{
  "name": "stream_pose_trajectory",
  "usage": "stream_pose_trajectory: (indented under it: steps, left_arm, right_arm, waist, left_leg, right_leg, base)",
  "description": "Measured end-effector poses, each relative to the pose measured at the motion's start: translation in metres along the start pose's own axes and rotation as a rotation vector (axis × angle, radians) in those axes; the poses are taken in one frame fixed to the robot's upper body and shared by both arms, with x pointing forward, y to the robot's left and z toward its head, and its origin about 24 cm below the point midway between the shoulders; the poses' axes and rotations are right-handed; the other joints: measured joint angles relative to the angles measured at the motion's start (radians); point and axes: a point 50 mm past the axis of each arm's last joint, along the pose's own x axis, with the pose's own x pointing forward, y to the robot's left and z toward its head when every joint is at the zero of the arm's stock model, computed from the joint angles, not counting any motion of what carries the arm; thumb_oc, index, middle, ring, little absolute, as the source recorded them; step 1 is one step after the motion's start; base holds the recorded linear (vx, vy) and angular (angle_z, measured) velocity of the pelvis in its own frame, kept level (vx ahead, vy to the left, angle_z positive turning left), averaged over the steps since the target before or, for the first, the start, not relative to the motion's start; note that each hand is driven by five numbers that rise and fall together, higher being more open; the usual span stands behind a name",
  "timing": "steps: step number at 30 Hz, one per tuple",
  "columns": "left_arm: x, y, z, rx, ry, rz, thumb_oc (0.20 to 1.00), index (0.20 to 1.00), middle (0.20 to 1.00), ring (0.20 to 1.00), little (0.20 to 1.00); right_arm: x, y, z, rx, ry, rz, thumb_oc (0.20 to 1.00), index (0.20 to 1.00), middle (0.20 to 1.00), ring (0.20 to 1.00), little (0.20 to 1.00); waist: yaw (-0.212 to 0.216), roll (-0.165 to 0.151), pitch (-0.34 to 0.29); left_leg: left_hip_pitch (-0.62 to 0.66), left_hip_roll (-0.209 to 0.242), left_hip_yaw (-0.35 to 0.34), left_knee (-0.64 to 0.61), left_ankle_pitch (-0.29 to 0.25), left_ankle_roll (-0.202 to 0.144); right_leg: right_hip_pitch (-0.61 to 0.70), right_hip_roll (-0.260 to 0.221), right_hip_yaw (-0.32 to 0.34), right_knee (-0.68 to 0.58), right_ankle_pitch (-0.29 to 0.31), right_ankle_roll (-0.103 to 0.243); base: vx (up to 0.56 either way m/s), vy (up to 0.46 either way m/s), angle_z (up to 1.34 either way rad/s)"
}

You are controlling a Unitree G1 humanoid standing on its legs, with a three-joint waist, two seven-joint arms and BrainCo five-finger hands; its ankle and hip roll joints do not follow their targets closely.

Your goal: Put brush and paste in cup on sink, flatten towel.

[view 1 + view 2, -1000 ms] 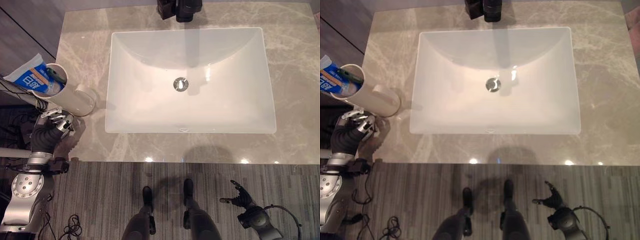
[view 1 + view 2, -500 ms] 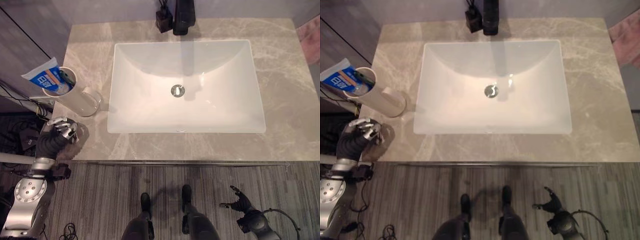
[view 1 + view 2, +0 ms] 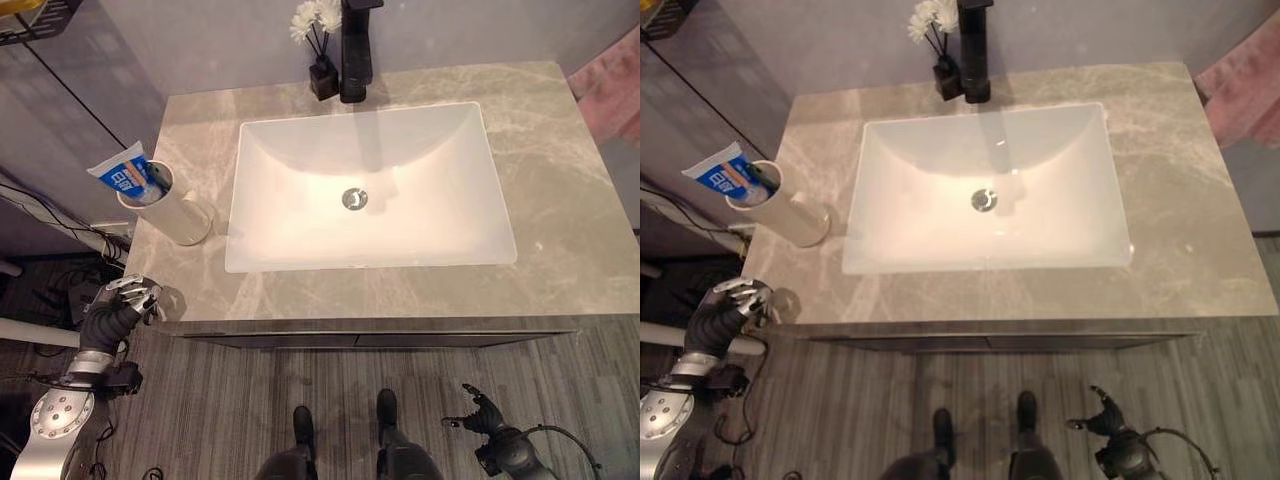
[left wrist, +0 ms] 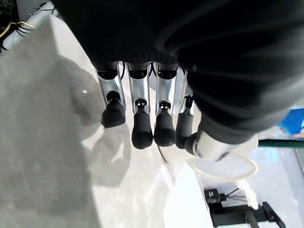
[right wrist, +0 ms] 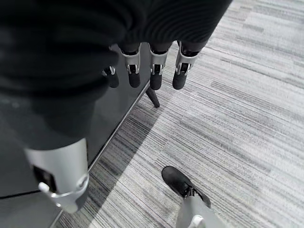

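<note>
A white cup (image 3: pixel 170 208) stands on the stone counter (image 3: pixel 560 220) left of the basin. A blue-and-white paste tube (image 3: pixel 122 176) sticks out of it, with a dark green brush (image 3: pixel 156 182) beside the tube inside the cup. A pink towel (image 3: pixel 1246 86) hangs past the counter's far right corner, partly cut off. My left hand (image 3: pixel 120 304) hovers off the counter's front left corner, below the cup, with relaxed fingers (image 4: pixel 142 128) and nothing in them. My right hand (image 3: pixel 482 418) hangs low over the floor in front of the counter, its fingers (image 5: pixel 156 71) straight and empty.
A white rectangular basin (image 3: pixel 300 245) is sunk into the counter. A black tap (image 3: pixel 356 50) and a small dark vase with white flowers (image 3: pixel 320 58) stand behind it. A grey wall and white pipes (image 3: pixel 40 333) lie left of the counter. Striped flooring runs in front.
The whole view has pulled back, bringing the towel and flowers into sight. My left hand has drawn away from the cup, off the counter's front left corner. The right hand still hangs low.
</note>
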Motion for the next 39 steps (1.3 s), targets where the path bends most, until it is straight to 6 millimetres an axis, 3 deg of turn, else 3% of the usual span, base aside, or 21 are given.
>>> stream_pose_trajectory:
  steps: [8, 19, 27, 39]
  left_arm:
    - [0.019, -0.01, 0.015, -0.012, -0.089, -0.024, 0.2, 0.2, 0.2, 0.2, 0.2]
    - [0.037, -0.008, 0.04, 0.011, -0.234, 0.019, 0.2, 0.2, 0.2, 0.2, 0.2]
    - [0.044, 0.008, 0.061, 0.014, -0.338, 0.13, 0.2, 0.2, 0.2, 0.2, 0.2]
    - [0.066, 0.027, 0.089, 0.094, -0.402, 0.191, 0.2, 0.2, 0.2, 0.2, 0.2]
  right_arm:
    - [-0.002, 0.001, 0.007, 0.061, -0.035, -0.001, 1.0, 1.0, 1.0, 1.0, 1.0]
    - [0.002, -0.001, 0.018, -0.038, -0.085, 0.012, 1.0, 1.0, 1.0, 1.0, 1.0]
    - [0.007, -0.005, 0.034, -0.032, -0.129, -0.003, 1.0, 1.0, 1.0, 1.0, 1.0]
    - [0.008, -0.003, 0.035, -0.014, -0.132, 0.002, 1.0, 1.0, 1.0, 1.0, 1.0]
  waist:
    - [-0.005, -0.003, 0.002]
    - [-0.007, -0.033, 0.037]
    - [-0.005, -0.06, 0.055]
    - [-0.016, -0.076, 0.064]
  left_leg:
    - [-0.043, 0.0, 0.001, 0.0, 0.006, 0.0]
    - [-0.075, 0.0, 0.024, 0.0, 0.006, 0.0]
    - [-0.116, 0.001, 0.049, 0.0, 0.01, 0.0]
    - [-0.152, -0.001, 0.028, 0.0, 0.016, 0.0]
  right_leg:
    - [-0.044, 0.001, 0.002, 0.005, 0.008, -0.001]
    - [-0.087, 0.004, 0.026, 0.003, 0.016, -0.001]
    - [-0.14, 0.007, 0.048, 0.006, 0.029, -0.001]
    - [-0.168, 0.004, 0.038, 0.006, 0.033, -0.002]
  base:
    - [0.0, -0.005, -0.01]
    - [0.01, -0.006, -0.06]
    - [0.01, -0.005, -0.06]
    - [0.0, 0.009, 0.02]
